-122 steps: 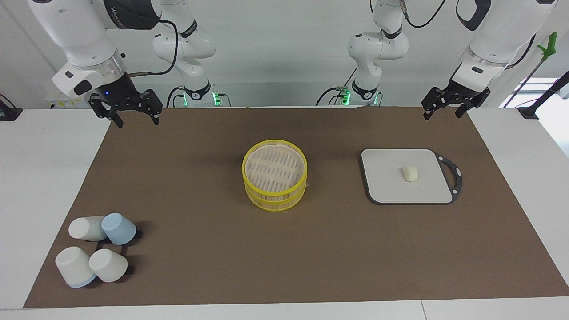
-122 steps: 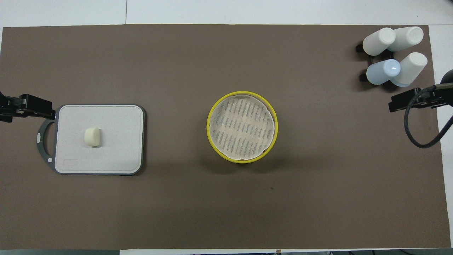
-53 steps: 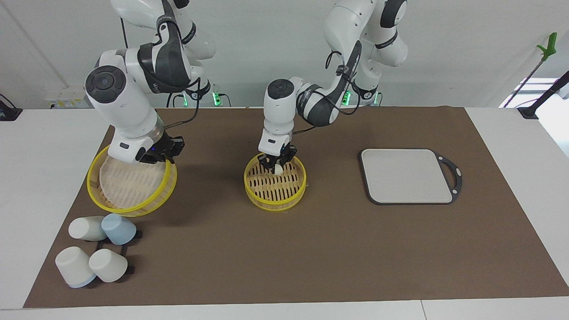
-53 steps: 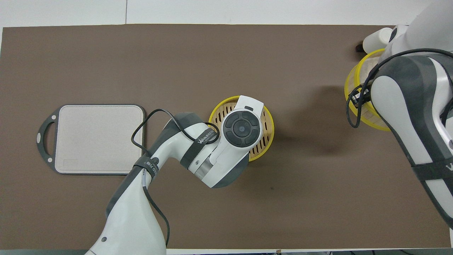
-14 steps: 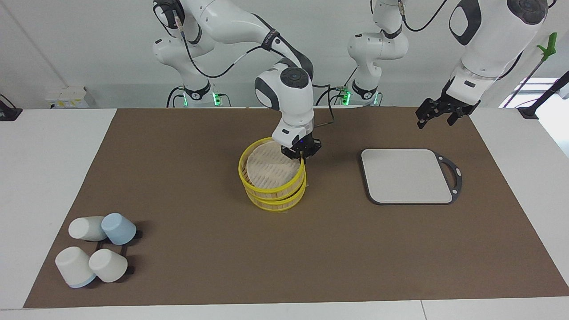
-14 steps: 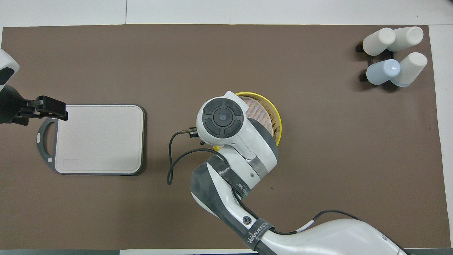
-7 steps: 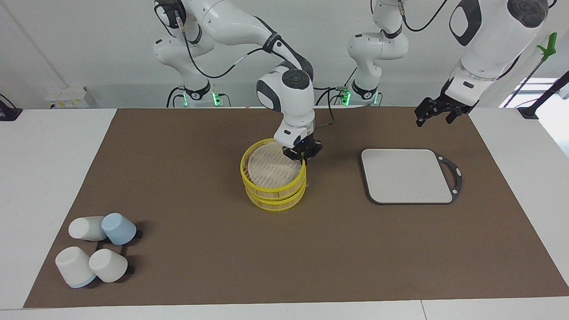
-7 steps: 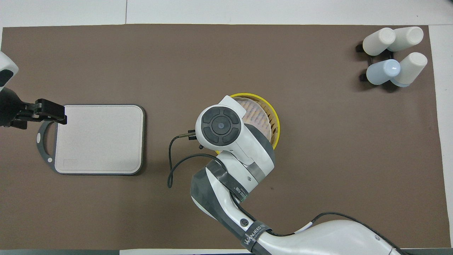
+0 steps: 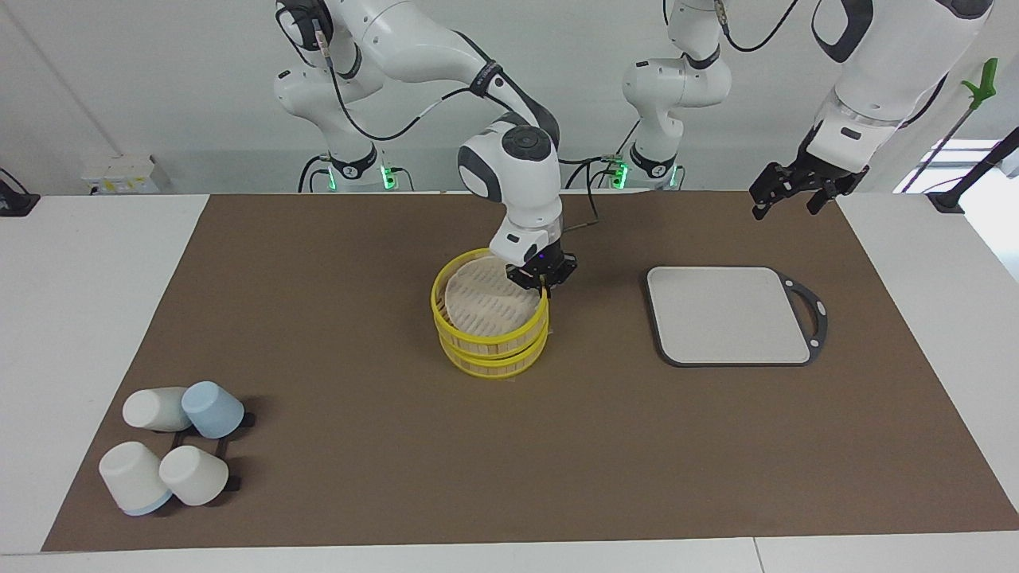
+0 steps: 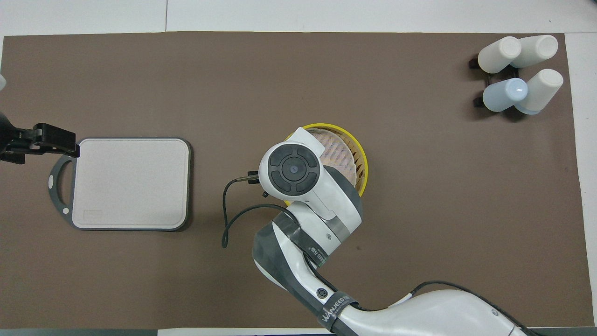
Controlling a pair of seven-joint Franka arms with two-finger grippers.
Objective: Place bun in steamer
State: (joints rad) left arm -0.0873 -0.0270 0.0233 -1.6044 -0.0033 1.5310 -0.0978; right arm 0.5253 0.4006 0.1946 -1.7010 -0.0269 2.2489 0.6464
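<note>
The steamer (image 9: 492, 347) stands in the middle of the brown mat, its two yellow-rimmed tiers stacked. My right gripper (image 9: 543, 284) is shut on the rim of the upper tier (image 9: 486, 301), at the side toward the left arm's end. In the overhead view the right arm's wrist covers most of the steamer (image 10: 359, 156) and hides the gripper. The bun is hidden; it shows in neither view. My left gripper (image 9: 786, 199) is open and empty, raised over the mat's edge beside the grey board; it also shows in the overhead view (image 10: 51, 139).
A flat grey board (image 9: 728, 314) with a dark rim lies bare toward the left arm's end, also in the overhead view (image 10: 130, 182). Several white and blue cups (image 9: 171, 446) on a black rack stand at the right arm's end, far from the robots (image 10: 517, 70).
The right gripper has shifted the upper tier slightly toward the left arm's end, squarer over the lower one. The left gripper has risen a little and drifted toward its own end.
</note>
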